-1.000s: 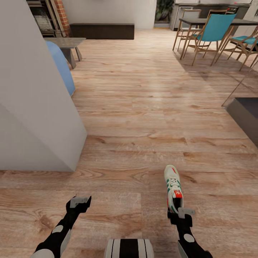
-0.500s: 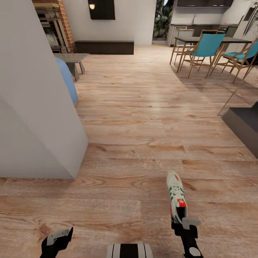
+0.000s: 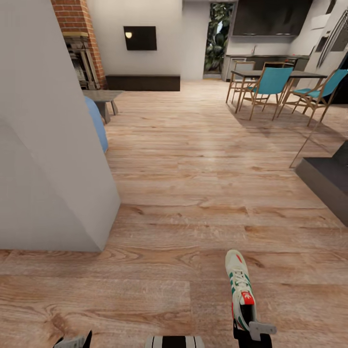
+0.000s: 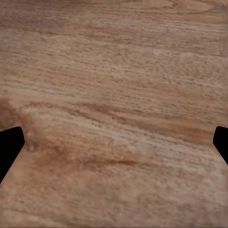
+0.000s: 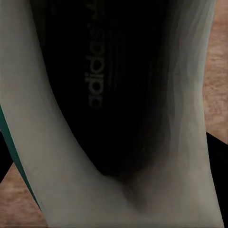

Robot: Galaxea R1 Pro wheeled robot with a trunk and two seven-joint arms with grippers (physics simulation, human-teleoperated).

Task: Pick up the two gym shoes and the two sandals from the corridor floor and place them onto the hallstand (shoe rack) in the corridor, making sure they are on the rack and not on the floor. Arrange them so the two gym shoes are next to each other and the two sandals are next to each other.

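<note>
Even, bright rendered light, soft shadows, close views blurred

A pale sheen is seen on the wood floor point(image 3: 193, 159) at mid-distance; soft shadows are cast beneath the far right dining chairs point(image 3: 270, 89). The grey wall point(image 3: 43, 145) at left is shaded in two tones. The shoe's interior point(image 5: 114, 90) is rendered very dark, and floor grain is smeared in the left wrist view

My head camera looks forward and down over the corridor floor point(image 3: 183, 193), far toward the dining chairs point(image 3: 270, 87). My left wrist camera faces the same planks closely. My right wrist camera sits almost against the gym shoe point(image 5: 114, 95) (peering into its dark opening), which my head view also catches point(image 3: 240, 285).
</note>
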